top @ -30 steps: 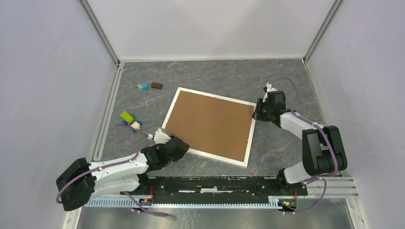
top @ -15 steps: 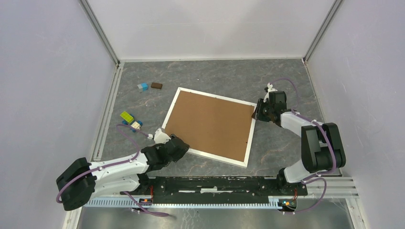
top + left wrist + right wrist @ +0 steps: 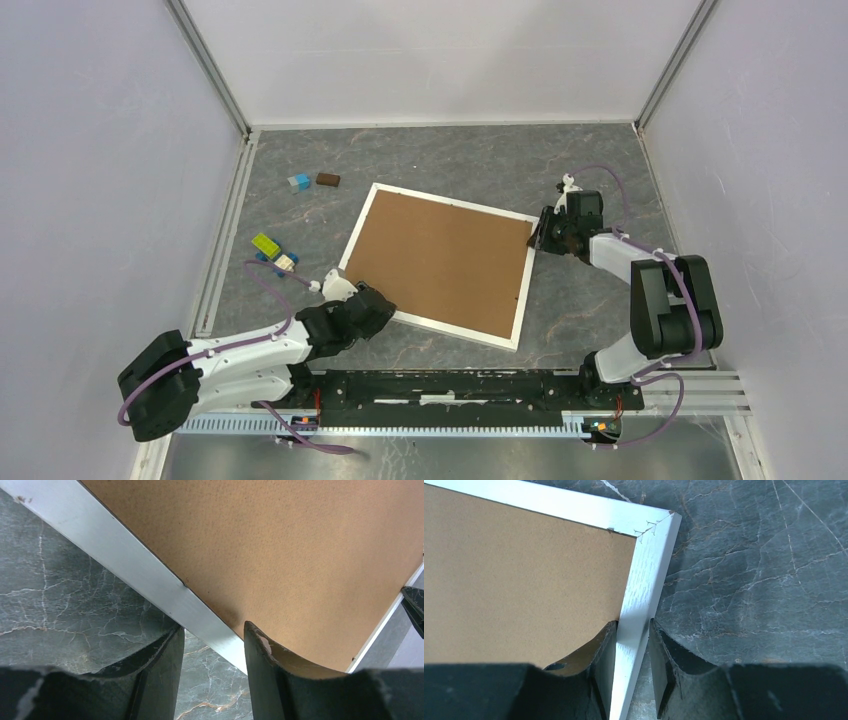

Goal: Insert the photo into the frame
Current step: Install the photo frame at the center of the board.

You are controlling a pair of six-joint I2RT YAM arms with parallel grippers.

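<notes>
frame: large thin-edged white rectangular picture frame [image 3: 455,331], flat, back up, skewed on the grey marbled surface [image 3: 600,160]
inside it: plain brown backing board [image 3: 440,260], fills the opening
left gripper [image 3: 212,630]: near-left corner, fingers astride the near rail, one on the surface side, one over the board, pinching the rail
right gripper [image 3: 631,627]: far-right corner, clamped on the right rail, both fingers touching it
clutter: small blue block [image 3: 298,182], brown block [image 3: 328,180], yellow-green block [image 3: 265,244], blue-and-cream bits [image 3: 283,261]
in the way: all clutter is left of the frame and apart from it; the bits lie closest to the left arm, not touching
</notes>
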